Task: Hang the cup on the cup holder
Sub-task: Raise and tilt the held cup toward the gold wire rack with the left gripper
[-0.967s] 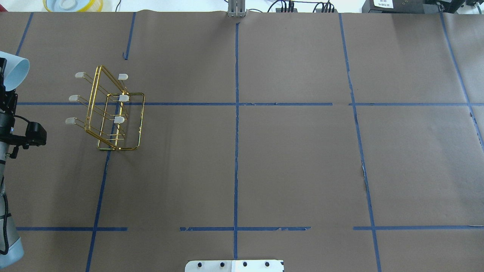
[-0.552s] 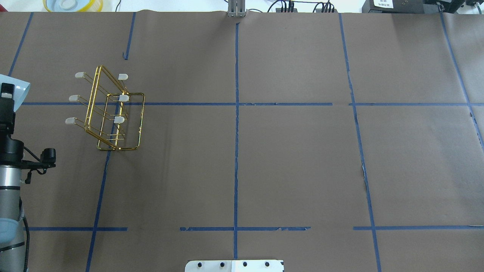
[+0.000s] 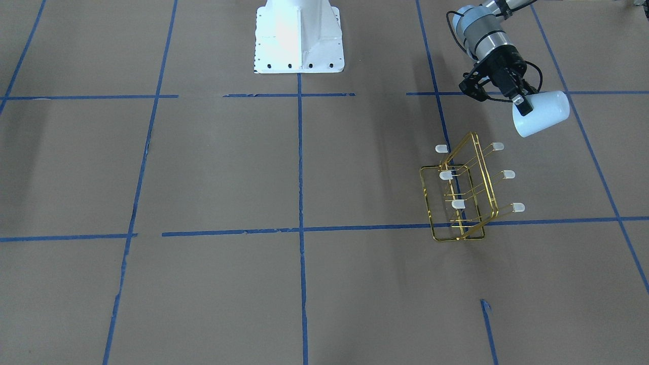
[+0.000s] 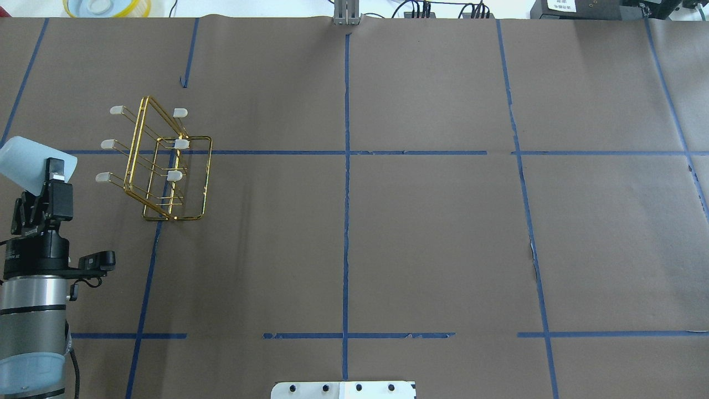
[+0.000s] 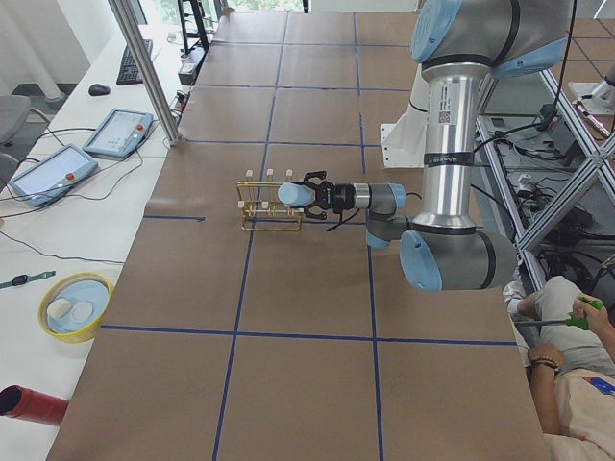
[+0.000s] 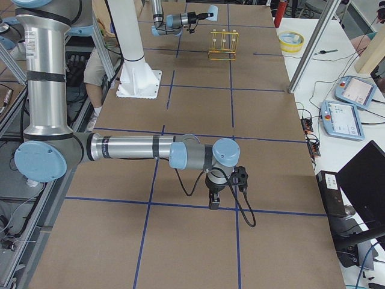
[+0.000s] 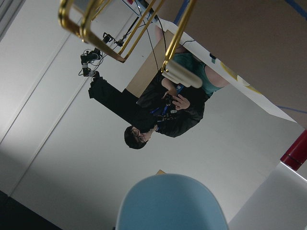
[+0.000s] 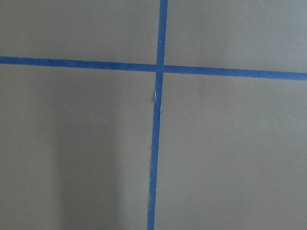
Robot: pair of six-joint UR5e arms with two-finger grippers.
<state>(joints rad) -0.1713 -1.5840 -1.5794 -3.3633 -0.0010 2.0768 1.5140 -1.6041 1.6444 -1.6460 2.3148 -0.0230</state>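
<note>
The left claw (image 4: 49,170) is clenched on the cup (image 4: 26,159), a small pale blue-white plastic tumbler. It grips the cup near one end and carries it tipped on its side, clear of the brown paper-covered table (image 4: 443,221). In the overhead view the cup sits at nine o'clock from the cup holder (image 4: 166,166), a gold thin-wire rack with rectangular frames and six prongs tipped by frosted white caps. The cup is near the holder but touches none of its prongs. Seen from across the table, the cup (image 3: 542,112) lies at one o'clock from the rack (image 3: 461,195), which stands upright over a blue tape line (image 3: 355,229). In the left wrist camera the cup's rounded edge (image 7: 172,203) fills six o'clock, with a capped prong (image 7: 182,76) at twelve and a dark-clothed person (image 7: 158,115) in the background. The right claw (image 6: 213,203) points down at the table well away from the rack. Its wrist camera shows only crossed tape (image 8: 158,143), and I cannot tell whether it is released or clenched.
</note>
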